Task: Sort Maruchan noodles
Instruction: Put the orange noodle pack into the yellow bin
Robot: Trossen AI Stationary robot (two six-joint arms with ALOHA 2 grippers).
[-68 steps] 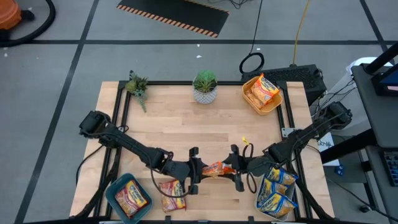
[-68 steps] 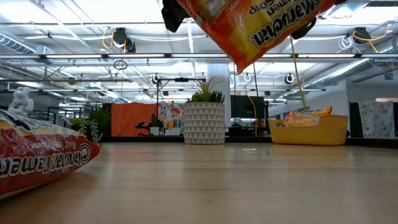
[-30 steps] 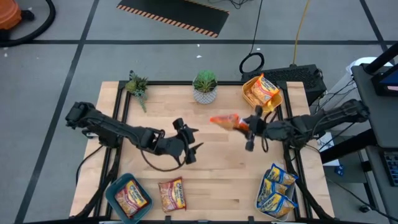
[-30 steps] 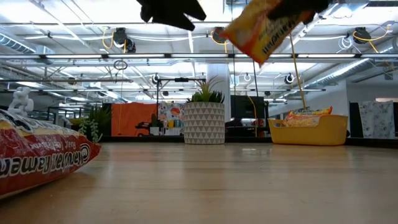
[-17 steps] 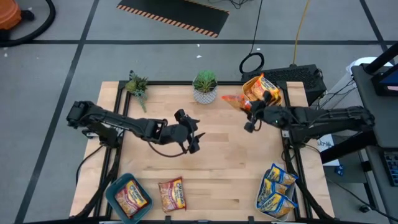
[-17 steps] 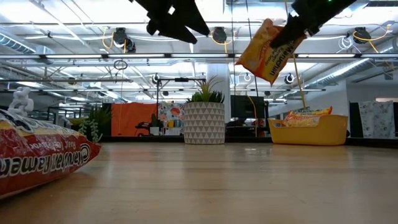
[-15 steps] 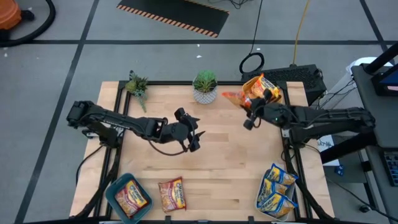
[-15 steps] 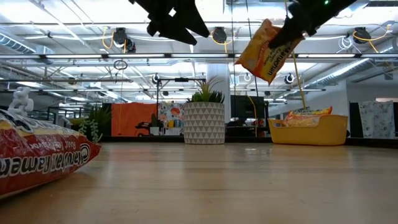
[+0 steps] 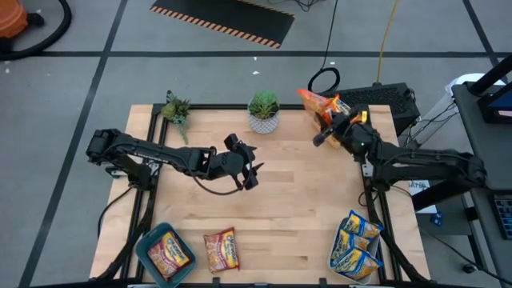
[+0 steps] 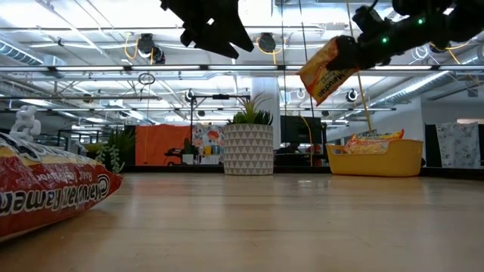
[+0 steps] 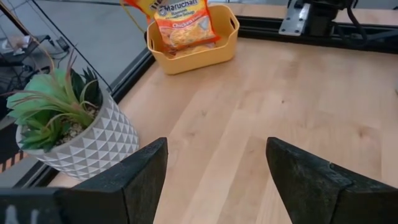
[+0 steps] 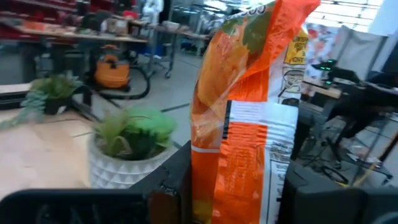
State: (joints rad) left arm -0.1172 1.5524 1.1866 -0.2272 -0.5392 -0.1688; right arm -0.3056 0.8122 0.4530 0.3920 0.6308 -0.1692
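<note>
An orange Maruchan noodles packet [image 12: 249, 106] is held in the air by my right gripper [image 9: 324, 122], which is shut on it at the table's far right. It hangs above the yellow bin [image 10: 376, 159], where another orange-yellow packet [image 11: 183, 22] lies. My left gripper [image 11: 214, 177] hovers open and empty over the table's middle [image 9: 248, 170]. A red packet [image 9: 222, 250] lies flat near the front edge. My right gripper pinches the packet's near end [image 12: 239, 180] between its two fingers [image 12: 177, 180], flat faces against the pads. The fingers come roughly level from the table's right. The packet sticks out past the fingertips, tilted, lifted clear [image 10: 327, 69] of table and bin.
A potted plant in a white patterned pot [image 9: 264, 112] stands at the far middle, and a small plant [image 9: 176, 108] at the far left. A teal bin [image 9: 164, 252] holds a red packet front left. Blue-and-yellow packets [image 9: 356, 244] lie front right.
My right gripper has carried the orange packet toward the table's far right, over the yellow bin, rising a little and tipping to level. My left gripper has let go of the packet, opened wider and moved well toward the far edge.
</note>
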